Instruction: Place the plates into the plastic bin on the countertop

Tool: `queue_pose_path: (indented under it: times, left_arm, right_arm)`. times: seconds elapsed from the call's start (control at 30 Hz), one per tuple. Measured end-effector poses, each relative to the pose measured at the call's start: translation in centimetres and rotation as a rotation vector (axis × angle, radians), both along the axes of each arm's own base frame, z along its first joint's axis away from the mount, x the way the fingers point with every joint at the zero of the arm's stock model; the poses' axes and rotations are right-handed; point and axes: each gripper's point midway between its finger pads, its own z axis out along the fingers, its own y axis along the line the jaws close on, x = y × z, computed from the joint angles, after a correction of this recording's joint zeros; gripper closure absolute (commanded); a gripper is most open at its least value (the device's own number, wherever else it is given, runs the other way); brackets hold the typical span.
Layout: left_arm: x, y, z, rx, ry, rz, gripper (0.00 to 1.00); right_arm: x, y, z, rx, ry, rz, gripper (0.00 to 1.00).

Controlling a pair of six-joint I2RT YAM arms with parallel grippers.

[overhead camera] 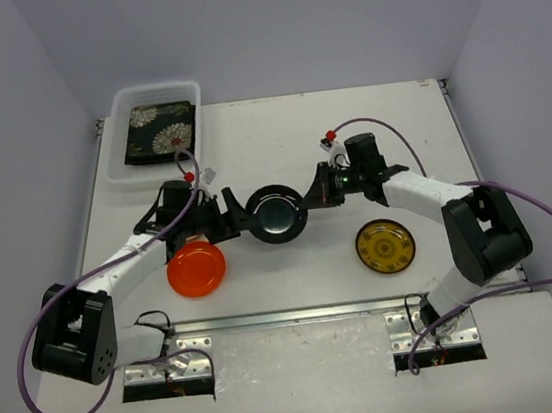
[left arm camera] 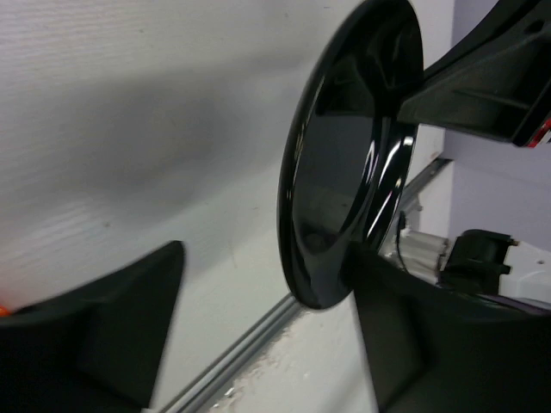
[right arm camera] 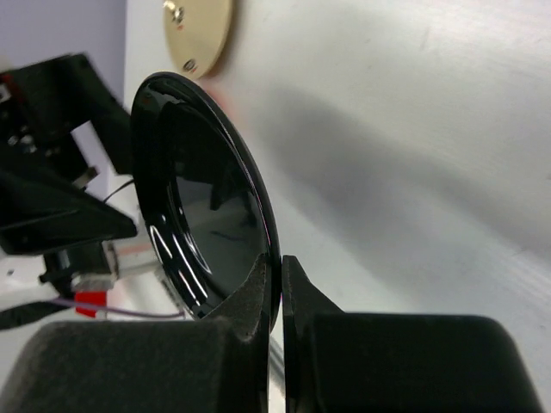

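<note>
We see the right hand (right arm camera: 277,275) clamped on the black plate (overhead camera: 277,213), offering it, we reckon, to the left hand (overhead camera: 236,221), spread open, nearer the plastic bin (overhead camera: 156,88).

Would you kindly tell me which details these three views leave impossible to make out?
Top view: the floral plate covers anything beneath it in the plastic bin; count unknown.
Top view: the left arm hides most of the cream plate.
Right wrist view: the yellow plate is cut off by the top edge, its pattern blurred.
Left wrist view: the top edge crops the black plate.
</note>
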Motion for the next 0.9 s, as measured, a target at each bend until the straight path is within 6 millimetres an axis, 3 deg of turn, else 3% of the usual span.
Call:
queue_pose_path:
  times: [0.1, 0.17, 0.2, 0.23, 0.27, 0.33, 0.47, 0.57, 0.7, 0.8, 0.9]
  left_arm:
    - [0.3, -1.6, 0.0, -0.040, 0.000, -0.036, 0.85]
    - [0.6, -2.1, 0.0, -0.054, 0.005, -0.047, 1.00]
    - [0.7, -2.3, -0.1, -0.059, 0.006, -0.053, 1.00]
    - [0.7, -2.5, 0.1, -0.075, 0.012, -0.057, 1.00]
    - [0.8, -2.6, 0.5, -0.085, 0.009, -0.059, 1.00]
    - [1.3, -2.7, 1.0, -0.077, -0.012, -0.050, 1.00]
    - [3.7, -1.3, 1.7, -0.010, -0.029, 0.064, 1.00]
    - [7.4, 2.8, 3.7, 0.019, -0.057, 0.251, 1.00]
    - [12.8, 12.9, 7.8, 0.028, -0.127, 0.650, 1.00]
    - [14.6, 19.9, 9.8, 0.019, -0.167, 0.917, 1.00]
    - [16.7, 24.6, 9.9, 0.027, -0.134, 1.099, 1.00]
  right_arm:
    - [-1.6, 0.3, 0.7, 0.050, 0.015, 0.048, 1.00]
    - [-2.3, 0.4, 0.6, 0.063, 0.031, 0.063, 1.00]
    - [-2.6, 0.4, 0.5, 0.068, 0.040, 0.069, 0.95]
    - [-2.7, 0.3, 0.3, 0.062, 0.042, 0.066, 0.84]
    - [-2.8, 0.2, 0.1, 0.061, 0.046, 0.063, 0.61]
    - [-2.9, 0.2, 0.2, 0.069, 0.051, 0.061, 0.03]
    - [-2.8, -0.5, 0.7, 0.055, 0.027, 0.017, 0.01]
    - [-2.9, -1.9, 0.7, 0.036, 0.010, -0.042, 0.01]
    - [-3.8, -4.3, -0.7, 0.000, 0.028, -0.121, 0.01]
    - [-5.0, -5.3, -2.0, -0.027, 0.055, -0.150, 0.01]
    - [-6.4, -6.0, -3.2, -0.045, 0.082, -0.166, 0.01]
